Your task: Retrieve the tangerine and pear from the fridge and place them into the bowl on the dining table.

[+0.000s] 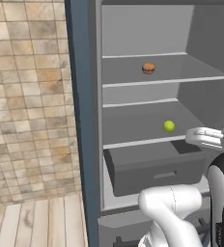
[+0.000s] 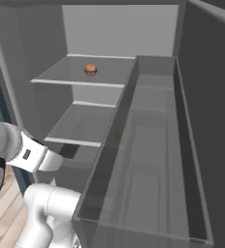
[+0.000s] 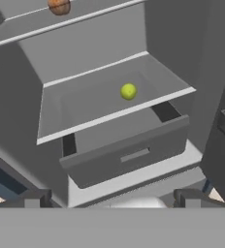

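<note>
The fridge stands open. The tangerine lies on the upper shelf; the pear, hidden in the right base view, lies on the shelf below, above a part-open drawer. The gripper is wide open and empty, near the drawer.

Even flat light, soft blur, faint shadows

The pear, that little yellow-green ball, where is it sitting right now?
The pear lies on the fridge's lower shelf, toward its right side, one shelf below the tangerine and just above the half-open drawer.
</note>
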